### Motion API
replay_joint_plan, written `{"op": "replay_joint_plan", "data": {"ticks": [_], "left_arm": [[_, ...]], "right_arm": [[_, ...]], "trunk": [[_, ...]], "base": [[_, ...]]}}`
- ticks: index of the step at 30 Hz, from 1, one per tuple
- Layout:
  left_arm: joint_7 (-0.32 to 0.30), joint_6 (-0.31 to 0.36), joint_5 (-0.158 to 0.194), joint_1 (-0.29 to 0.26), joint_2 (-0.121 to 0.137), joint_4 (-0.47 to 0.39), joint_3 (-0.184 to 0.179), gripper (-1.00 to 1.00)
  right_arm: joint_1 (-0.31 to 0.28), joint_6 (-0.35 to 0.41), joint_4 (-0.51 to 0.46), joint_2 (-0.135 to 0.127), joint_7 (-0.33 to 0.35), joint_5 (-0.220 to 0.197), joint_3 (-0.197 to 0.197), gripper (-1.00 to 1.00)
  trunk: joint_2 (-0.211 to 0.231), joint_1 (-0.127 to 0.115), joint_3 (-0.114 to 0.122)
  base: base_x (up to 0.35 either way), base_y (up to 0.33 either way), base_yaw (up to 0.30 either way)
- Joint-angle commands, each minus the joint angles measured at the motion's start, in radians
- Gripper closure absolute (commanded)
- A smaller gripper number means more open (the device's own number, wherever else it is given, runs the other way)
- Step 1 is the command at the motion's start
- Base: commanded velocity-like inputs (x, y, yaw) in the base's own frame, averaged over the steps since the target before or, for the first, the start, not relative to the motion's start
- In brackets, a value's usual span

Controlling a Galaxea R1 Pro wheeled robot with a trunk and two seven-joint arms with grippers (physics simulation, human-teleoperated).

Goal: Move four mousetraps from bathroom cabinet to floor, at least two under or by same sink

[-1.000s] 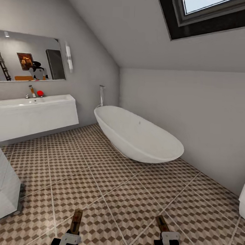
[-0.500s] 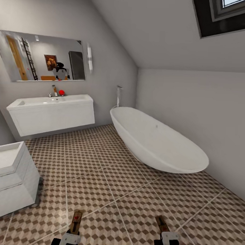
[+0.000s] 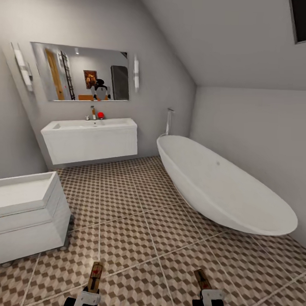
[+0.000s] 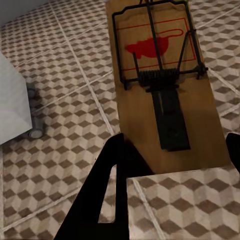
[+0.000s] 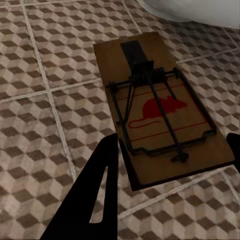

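left gripper (image 3: 89,294) grasps a mousetrap (image 4: 160,85), red mouse print, no text | right gripper (image 3: 208,298) grasps a second mousetrap (image 5: 160,112) | both above bathroom floor (image 3: 137,223) | beyond: bathtub (image 3: 222,186), sink (image 3: 90,126), mirror (image 3: 80,73)

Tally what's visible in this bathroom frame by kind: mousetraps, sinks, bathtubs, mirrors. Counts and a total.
Mousetraps: 2, one in the left claw, one in the right claw
Sinks: 1, the wall-hung one
Bathtubs: 1
Mirrors: 1
Total: 5
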Motion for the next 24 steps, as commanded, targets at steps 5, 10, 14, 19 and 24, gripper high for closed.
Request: {"op": "replay_joint_plan", "data": {"ticks": [5, 10, 14, 19, 24], "left_arm": [[0.004, -0.004, 0.003, -0.001, -0.001, 0.004, -0.009, 1.00], [0.004, -0.004, 0.003, -0.001, -0.001, 0.004, -0.009, 1.00], [0.004, -0.004, 0.003, -0.001, -0.001, 0.004, -0.009, 1.00], [0.004, -0.004, 0.003, -0.001, -0.001, 0.004, -0.009, 1.00], [0.004, -0.004, 0.003, -0.001, -0.001, 0.004, -0.009, 1.00]], "right_arm": [[0.000, 0.001, 0.000, 0.000, -0.008, 0.008, 0.003, 1.00], [0.000, 0.001, 0.000, 0.000, -0.008, 0.008, 0.003, 1.00], [0.000, 0.001, 0.000, 0.000, -0.008, 0.008, 0.003, 1.00], [0.000, 0.001, 0.000, -0.001, -0.008, 0.008, 0.003, 1.00], [0.000, 0.001, 0.000, -0.001, -0.007, 0.008, 0.003, 1.00]], "trunk": [[0.000, 0.000, -0.001], [0.000, 0.000, -0.001], [0.000, 0.000, -0.001], [0.000, 0.000, -0.001], [0.000, 0.000, -0.001]], "base": [[0.239, 0.028, 0.290], [0.286, 0.003, 0.290], [0.321, 0.000, 0.290], [0.335, 0.000, 0.290], [0.339, 0.000, 0.272]]}}
